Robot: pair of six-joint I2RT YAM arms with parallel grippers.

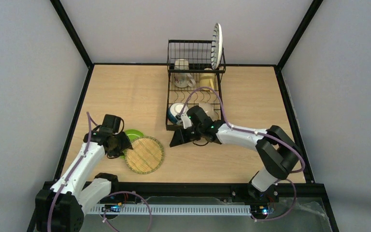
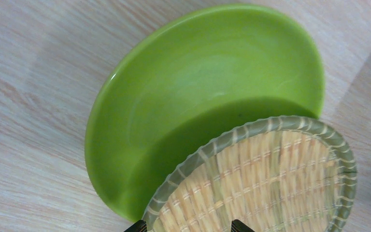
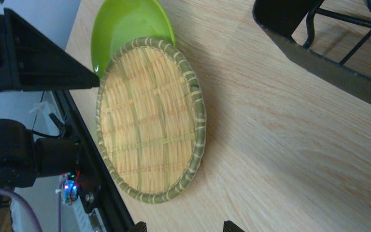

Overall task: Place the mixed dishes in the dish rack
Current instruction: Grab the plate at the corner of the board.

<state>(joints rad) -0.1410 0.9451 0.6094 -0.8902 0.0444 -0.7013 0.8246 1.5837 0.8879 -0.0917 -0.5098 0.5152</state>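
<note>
2 plates lie on the table, apart from the rack: the woven plate overlaps the green plate. The left gripper hovers there, fingers apart and empty; the right gripper, likewise apart, sits by the rack's front. Next, probably, the right pinches a rim. No writing is legible.

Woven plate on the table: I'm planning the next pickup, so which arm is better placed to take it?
Left. The left pincer hangs at the edge of the woven plate, by the green plate it overlaps. The right pincer is farther off, beside the dish rack.
</note>
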